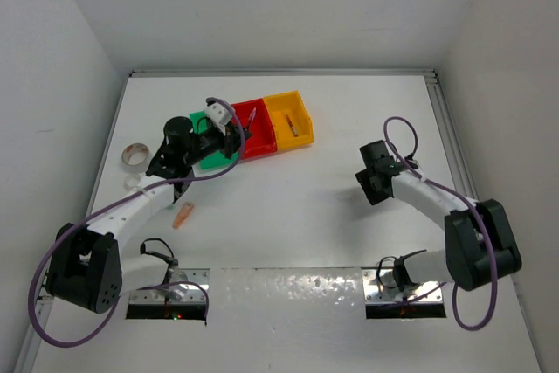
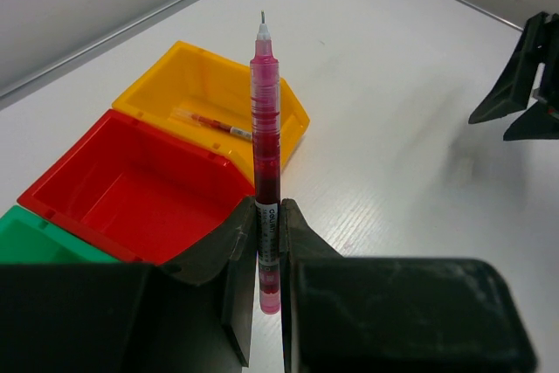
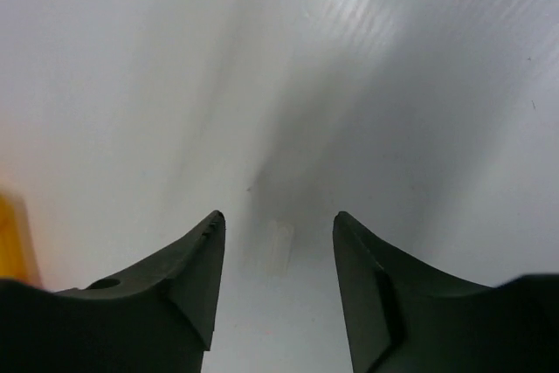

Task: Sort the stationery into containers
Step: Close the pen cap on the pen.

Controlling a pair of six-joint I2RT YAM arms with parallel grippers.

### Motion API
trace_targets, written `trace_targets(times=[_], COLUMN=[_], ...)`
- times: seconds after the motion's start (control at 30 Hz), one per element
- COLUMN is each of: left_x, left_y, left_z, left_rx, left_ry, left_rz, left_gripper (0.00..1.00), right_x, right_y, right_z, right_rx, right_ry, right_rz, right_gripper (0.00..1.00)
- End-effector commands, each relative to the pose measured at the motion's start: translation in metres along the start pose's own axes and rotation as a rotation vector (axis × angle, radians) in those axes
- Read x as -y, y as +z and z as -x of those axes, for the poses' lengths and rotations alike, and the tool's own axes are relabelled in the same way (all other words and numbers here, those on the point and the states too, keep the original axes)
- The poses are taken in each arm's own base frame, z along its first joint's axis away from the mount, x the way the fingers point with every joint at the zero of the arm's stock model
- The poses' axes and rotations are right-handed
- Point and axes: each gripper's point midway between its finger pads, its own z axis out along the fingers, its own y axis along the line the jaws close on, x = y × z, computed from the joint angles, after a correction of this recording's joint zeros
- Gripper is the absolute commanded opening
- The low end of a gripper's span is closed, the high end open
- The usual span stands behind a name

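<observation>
My left gripper [image 2: 269,216] is shut on a thin red pen [image 2: 265,120], which points forward past the near corner where the red bin meets the yellow bin. In the top view the left gripper [image 1: 231,128] hangs over the row of containers: green bin [image 1: 212,160], red bin [image 1: 258,140], yellow bin [image 1: 288,109]. Another thin red-orange pen [image 2: 214,123] lies in the yellow bin [image 2: 166,85]. A clear tape roll [image 1: 134,155] and an orange stubby stick [image 1: 183,214] lie on the table to the left. My right gripper [image 1: 374,177] is open and holds nothing.
The red bin [image 2: 131,194] looks bare inside, and only a corner of the green bin [image 2: 35,238] shows. A small pale patch [image 3: 281,246] lies on the table below the right gripper [image 3: 278,224]. A purple cable [image 1: 223,102] loops over the left wrist. White walls surround the table.
</observation>
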Motion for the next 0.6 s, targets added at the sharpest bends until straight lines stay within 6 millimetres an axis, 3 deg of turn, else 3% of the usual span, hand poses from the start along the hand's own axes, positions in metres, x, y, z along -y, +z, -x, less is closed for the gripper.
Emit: trace_targets(times=[0.0,0.13,0.3,0.47,0.57], left_x=[-0.004,-0.005,-0.005,-0.005,-0.008], left_y=[-0.004,-0.003,-0.005,-0.007,-0.009], left_z=[0.016,0.018,0.016,0.014,0.014], left_rx=[0.048,0.056,0.058,0.059,0.062], left_ry=[0.038,0.037,0.037,0.033,0.032], left_rz=[0.015,0.015,0.019,0.031,0.045], left_gripper=[0.01,0.01,0.01,0.01,0.01], right_x=[-0.001,-0.015,-0.02,-0.023,-0.015], right_y=[-0.02,-0.019,-0.003,0.005,0.008], right_z=[0.004,-0.009,-0.042,-0.046,-0.047], right_rx=[0.039,-0.02,-0.145,-0.147,-0.147], right_ry=[0.045,0.093,0.079,0.093,0.087], right_rz=[0.039,0.041,-0.018,-0.039,-0.079], right_gripper=[0.53,0.59,0.57,0.53,0.51])
